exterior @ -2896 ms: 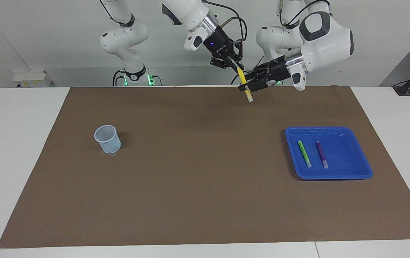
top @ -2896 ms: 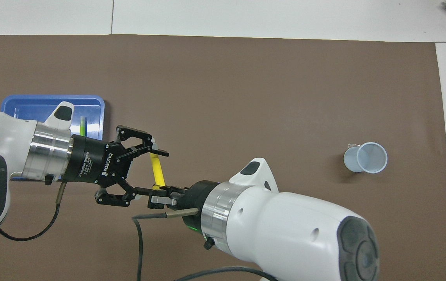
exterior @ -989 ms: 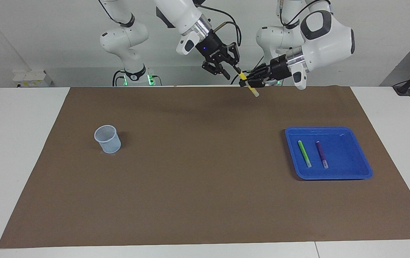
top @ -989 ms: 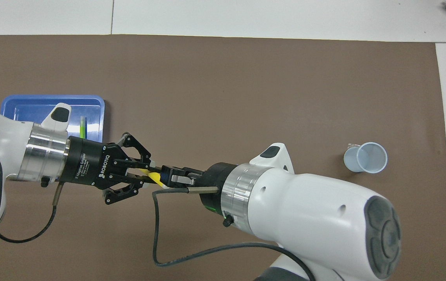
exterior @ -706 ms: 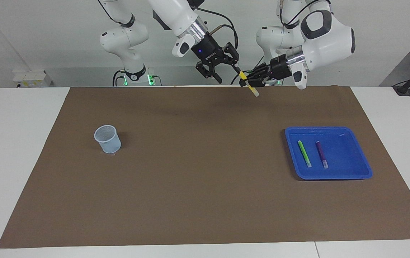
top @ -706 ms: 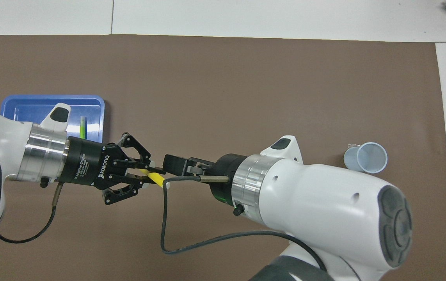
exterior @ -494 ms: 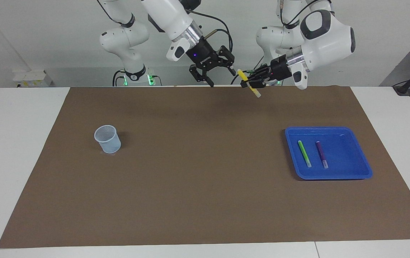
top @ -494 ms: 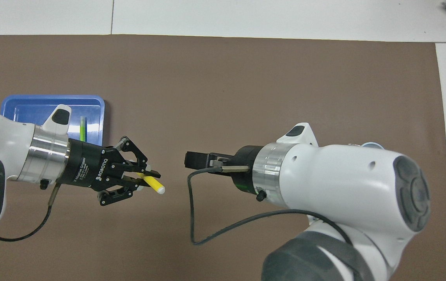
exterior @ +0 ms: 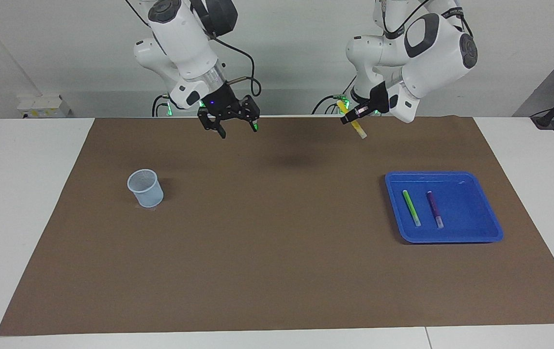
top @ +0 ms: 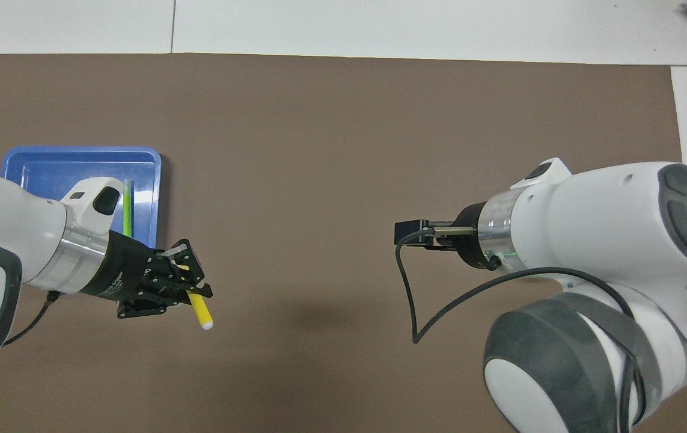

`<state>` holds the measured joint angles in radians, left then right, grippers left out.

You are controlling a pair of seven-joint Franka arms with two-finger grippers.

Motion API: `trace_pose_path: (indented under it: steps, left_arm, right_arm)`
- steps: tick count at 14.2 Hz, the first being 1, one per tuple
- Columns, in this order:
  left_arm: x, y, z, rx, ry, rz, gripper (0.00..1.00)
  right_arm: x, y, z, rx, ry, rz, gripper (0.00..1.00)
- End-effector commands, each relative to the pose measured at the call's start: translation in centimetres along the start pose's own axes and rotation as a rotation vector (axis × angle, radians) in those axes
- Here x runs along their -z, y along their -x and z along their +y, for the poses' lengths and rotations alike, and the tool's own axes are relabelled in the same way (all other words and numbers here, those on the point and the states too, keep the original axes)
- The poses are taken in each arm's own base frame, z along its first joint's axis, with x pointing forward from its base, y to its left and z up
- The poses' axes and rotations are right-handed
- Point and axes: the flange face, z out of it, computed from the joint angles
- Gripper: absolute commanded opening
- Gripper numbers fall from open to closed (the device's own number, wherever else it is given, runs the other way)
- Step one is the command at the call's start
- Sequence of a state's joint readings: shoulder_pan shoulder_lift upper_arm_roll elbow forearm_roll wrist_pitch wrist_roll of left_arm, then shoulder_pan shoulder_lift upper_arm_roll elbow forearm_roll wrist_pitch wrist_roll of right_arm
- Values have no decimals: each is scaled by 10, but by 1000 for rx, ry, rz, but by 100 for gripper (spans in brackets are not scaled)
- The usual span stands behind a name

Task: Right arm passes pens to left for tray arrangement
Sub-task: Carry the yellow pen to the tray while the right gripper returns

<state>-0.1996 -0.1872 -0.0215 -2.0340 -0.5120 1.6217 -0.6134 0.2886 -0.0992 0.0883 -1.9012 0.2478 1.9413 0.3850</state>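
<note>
L gripper (exterior: 354,115) fingers are clenched on the yellow pen (exterior: 353,121), gripped near its middle, pale tip slanting down; likely so it can be lowered flat into the tray. It hangs over the brown mat (exterior: 277,271) near the robots' edge, not yet over the blue tray (exterior: 492,228) at the left arm's end. Green pen (exterior: 411,207) & purple pen (exterior: 435,209) lie side by side in the tray, w/ room beside them. R gripper (exterior: 235,127) is spread wide, empty, over the mat. Mesh cup (exterior: 145,188) stands toward the right arm's end.
</note>
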Motion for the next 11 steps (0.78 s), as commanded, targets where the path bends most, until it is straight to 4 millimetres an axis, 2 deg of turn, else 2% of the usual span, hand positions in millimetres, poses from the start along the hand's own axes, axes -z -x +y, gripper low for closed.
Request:
trace_pose_path:
  steps: [1, 3, 5, 7, 8, 11]
  left_arm:
    - [12, -8, -26, -154, -109, 67, 0]
    - [22, -21, -43, -242, -161, 100, 0]
    - [35, -34, -59, -318, -242, 144, 0]
    - [47, -49, -79, -400, -337, 192, 0]
    - [55, -57, -91, -425, -364, 205, 0]
    - [74, -79, -126, -499, -463, 244, 0]
  right_arm:
    - [12, -13, 45, -30, 82, 12, 100]
    - [21, -27, 90, 0, 126, 9, 100]
    - [28, -35, 121, 80, 184, 2, 100]
    - [36, -39, 154, 74, 279, -17, 100]
    - [46, -44, 163, 93, 311, -36, 100]
    - [81, -70, 171, 69, 320, -77, 100]
